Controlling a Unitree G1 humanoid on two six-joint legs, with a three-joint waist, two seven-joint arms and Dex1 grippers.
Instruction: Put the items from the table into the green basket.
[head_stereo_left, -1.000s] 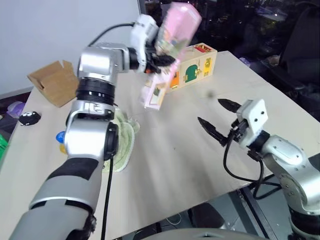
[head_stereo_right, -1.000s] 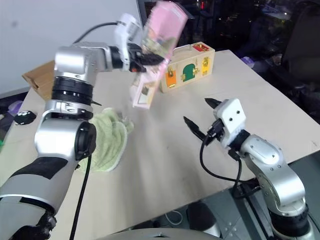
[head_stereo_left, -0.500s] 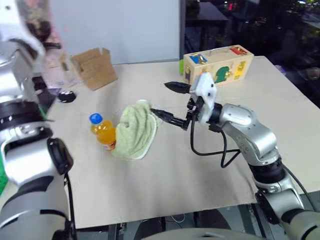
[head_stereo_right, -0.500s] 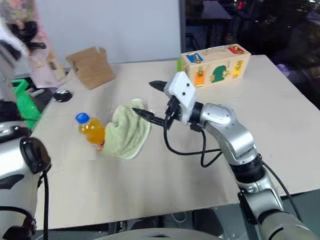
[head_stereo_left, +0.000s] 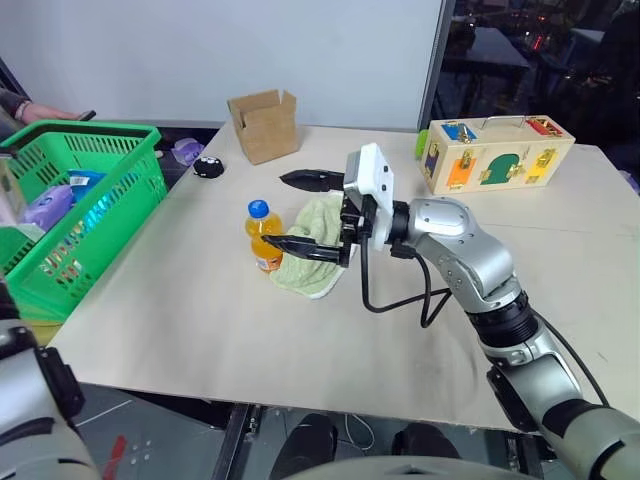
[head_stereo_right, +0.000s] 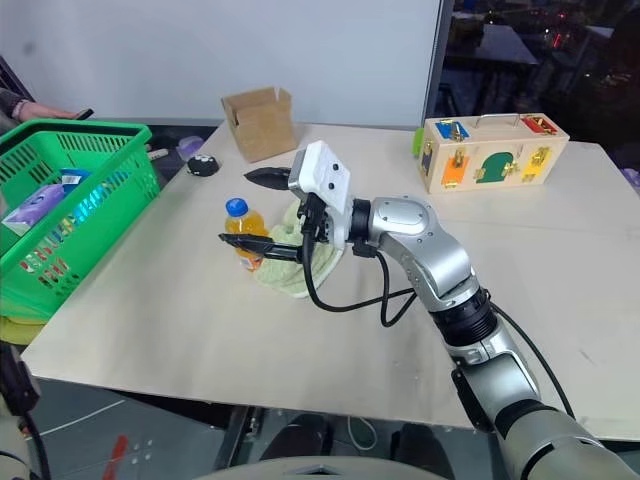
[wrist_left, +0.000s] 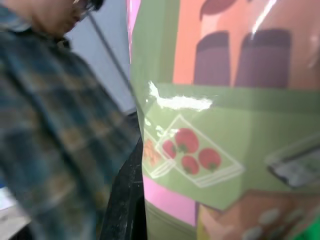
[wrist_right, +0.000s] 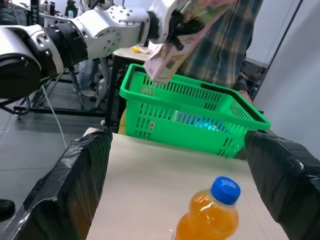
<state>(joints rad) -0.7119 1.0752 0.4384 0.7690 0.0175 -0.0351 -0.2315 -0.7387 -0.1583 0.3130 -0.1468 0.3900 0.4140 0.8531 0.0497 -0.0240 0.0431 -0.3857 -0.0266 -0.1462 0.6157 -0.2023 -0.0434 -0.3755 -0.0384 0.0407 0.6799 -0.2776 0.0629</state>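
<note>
Risk sits on both sides of the tabletop (head_stereo_left: 200, 310). The left tool (wrist_right: 172, 22), clamped shut on the pink-and-white carton (wrist_right: 187, 37), holds it tilted above the far rim of the green basket (head_stereo_left: 95, 215), which stands at the tabletop's left edge with a few things already inside. A person in a checked shirt (wrist_left: 45, 125) stands just beyond it. Released from this tilt, the long carton could well catch the rim and tip outside, or swing toward the person.

Meanwhile the right tool (head_stereo_left: 305, 213) reaches leftward with its two fingers spread wide and nothing between them. The near finger lies over the pale green towel (head_stereo_left: 312, 262), its tip reaching across the orange bottle (head_stereo_left: 263, 238) in view, well above the table; the far finger points past the towel's far side. The bottle stands upright, touching the towel's left edge. A sideways push from that near finger, once lowered, would probably topple the bottle and send it rolling; closing now would likely gather only air.
</note>
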